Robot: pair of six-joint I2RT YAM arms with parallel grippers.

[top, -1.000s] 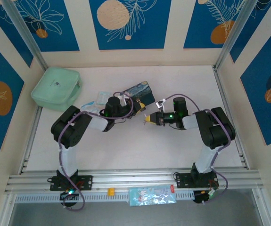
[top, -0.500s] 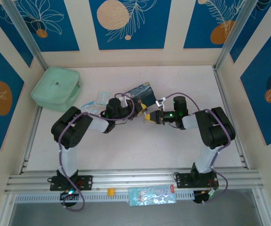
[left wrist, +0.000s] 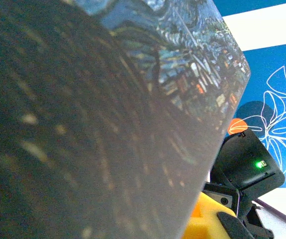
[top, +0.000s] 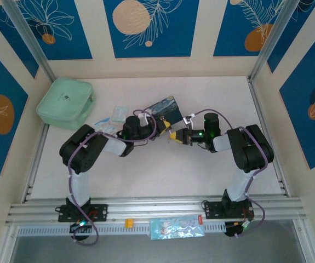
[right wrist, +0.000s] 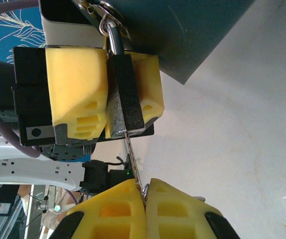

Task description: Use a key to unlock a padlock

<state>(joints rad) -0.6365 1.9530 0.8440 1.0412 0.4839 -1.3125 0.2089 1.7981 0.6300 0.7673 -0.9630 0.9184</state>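
The job is at the key-in-lock step. In the right wrist view the padlock (right wrist: 125, 94) hangs off the worktop (right wrist: 242, 124), clamped between the yellow left fingers (right wrist: 75, 84), which press on its two broad faces. Its thin shackle (right wrist: 114, 35) runs up toward 12 o'clock and hooks through a small metal loop on the edge of the painted tin (right wrist: 197, 35). The right fingers (right wrist: 177, 209) sit at 6 o'clock from the lock, pressed together on the head of the key (right wrist: 134, 159). The key's thin blade slants up toward 11 o'clock and meets the bottom of the lock body, and it looks to be in the keyhole, though how deep cannot be told. The shackle looks seated, so the lock is probably not yet open. From above, the two arms meet at mid-worktop just at 6 o'clock of the tin (top: 167, 108). The next move is likely a turn of the key: the right wrist should roll about the blade's own line without pushing sideways, while the left grip holds the body steady. A slip or a bent blade is the main risk, since the key is so slim.
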